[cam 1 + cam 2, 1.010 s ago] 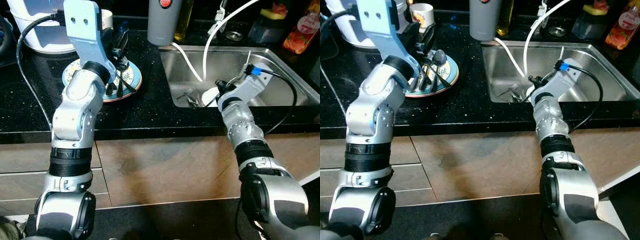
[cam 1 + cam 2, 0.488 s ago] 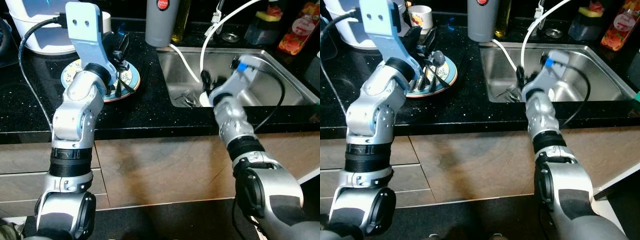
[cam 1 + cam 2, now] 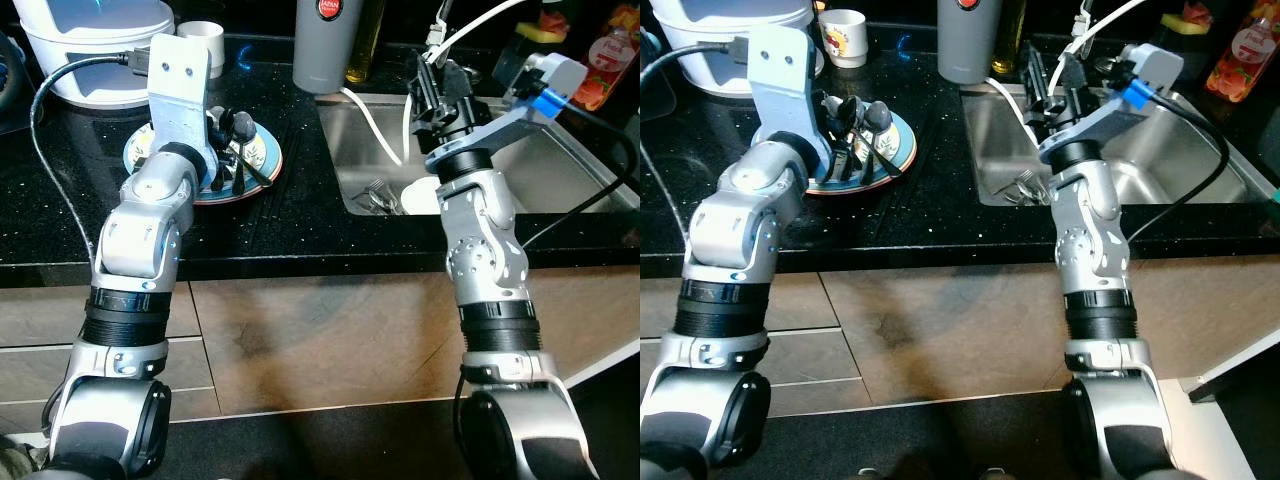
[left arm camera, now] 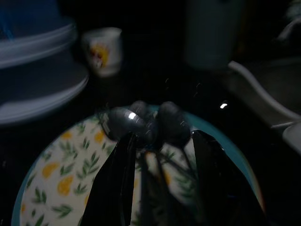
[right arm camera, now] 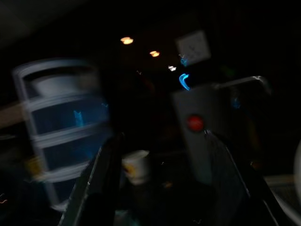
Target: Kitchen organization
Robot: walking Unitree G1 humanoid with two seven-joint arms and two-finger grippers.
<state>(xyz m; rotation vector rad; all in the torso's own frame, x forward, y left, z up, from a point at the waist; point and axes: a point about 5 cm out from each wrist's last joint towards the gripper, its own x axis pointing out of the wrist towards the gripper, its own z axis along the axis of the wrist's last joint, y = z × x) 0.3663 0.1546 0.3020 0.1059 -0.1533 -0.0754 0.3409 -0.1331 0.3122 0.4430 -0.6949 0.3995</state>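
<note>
Left end effector, fingers parted, hovers over dark spoons on the patterned plate at upper left of the bench, seemingly gathering cutlery, while the right end effector, open and empty, is raised above the sink.

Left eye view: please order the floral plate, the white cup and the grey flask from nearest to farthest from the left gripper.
1. Floral plate: directly under the left gripper, on the black counter.
2. White cup: behind the plate, beside the white appliance.
3. Grey flask: farthest, at the sink's back corner, toward the robot's right.
</note>
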